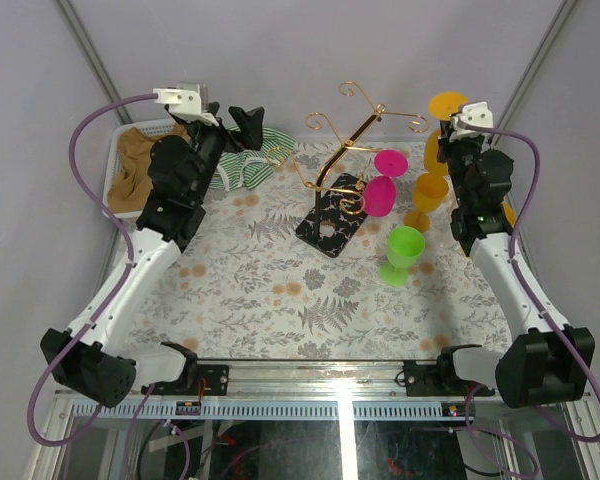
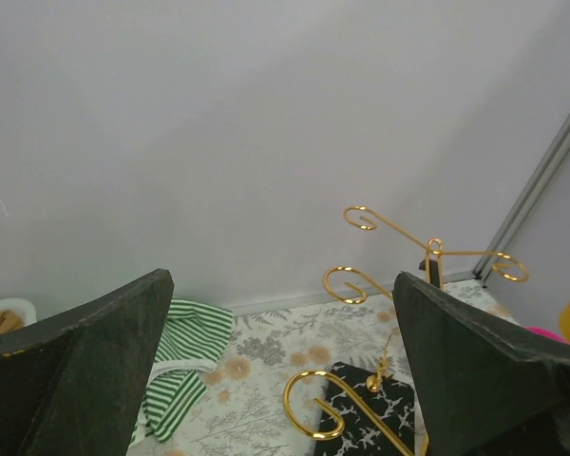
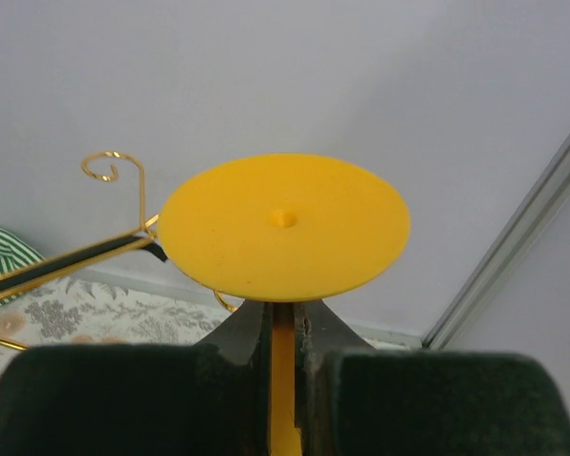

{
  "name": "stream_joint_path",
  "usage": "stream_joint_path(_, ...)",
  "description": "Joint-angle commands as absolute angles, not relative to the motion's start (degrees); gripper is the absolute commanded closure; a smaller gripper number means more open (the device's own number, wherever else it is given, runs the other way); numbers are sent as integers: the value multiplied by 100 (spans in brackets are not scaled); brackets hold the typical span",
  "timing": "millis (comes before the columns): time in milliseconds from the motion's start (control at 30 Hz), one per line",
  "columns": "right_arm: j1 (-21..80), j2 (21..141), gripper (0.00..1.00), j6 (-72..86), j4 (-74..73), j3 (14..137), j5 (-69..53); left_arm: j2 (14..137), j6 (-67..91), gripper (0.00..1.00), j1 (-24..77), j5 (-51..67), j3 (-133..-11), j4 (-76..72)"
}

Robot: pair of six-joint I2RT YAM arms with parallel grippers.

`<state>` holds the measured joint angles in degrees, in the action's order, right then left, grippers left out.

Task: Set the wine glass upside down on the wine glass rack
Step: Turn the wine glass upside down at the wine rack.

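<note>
The left arm (image 1: 145,265) rises from its base at the near left, elbow low, forearm slanting up and away. Its wrist is bent so that the left gripper (image 1: 246,122) points right and towards the far side. That gripper's jaws stand wide apart, and nothing lies between the dark fingers (image 2: 95,351).

The right arm (image 1: 505,265) climbs from the near right in a mirrored pose, its wrist held high. The right gripper (image 3: 283,318) is clamped tight on the stem of a yellow glass (image 3: 283,223), whose foot is uppermost.
</note>
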<state>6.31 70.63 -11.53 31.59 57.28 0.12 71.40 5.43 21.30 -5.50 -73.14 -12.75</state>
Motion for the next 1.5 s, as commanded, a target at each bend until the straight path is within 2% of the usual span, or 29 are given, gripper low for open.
stream_joint_path(0,613,6769,100,-1241,2976,6495,-369,7134,791,0,2101,-280,-7671,-780)
stream_joint_path(267,615,6710,100,-634,2683,7121,-1465,6934,1010,0,2102,-148,-7625,-606)
stream_joint_path(467,617,6680,100,150,3088,7083,-2501,6882,1228,0,2101,107,-7701,-408)
stream_joint_path(700,676,6861,100,809,3596,7174,-3093,6966,1494,0,2101,326,-8093,-193)
stream_joint_path(900,1140,7247,100,647,2942,7848,-3076,7122,1608,0,2103,521,-8285,-249)
stream_joint_path(1100,1580,7420,100,916,2955,7986,-2943,6918,1288,0,2105,1126,-7574,-871)
stream_joint_path(1467,1794,7709,100,2114,3939,7879,-3189,6718,1468,0,2114,1531,-7090,-650)
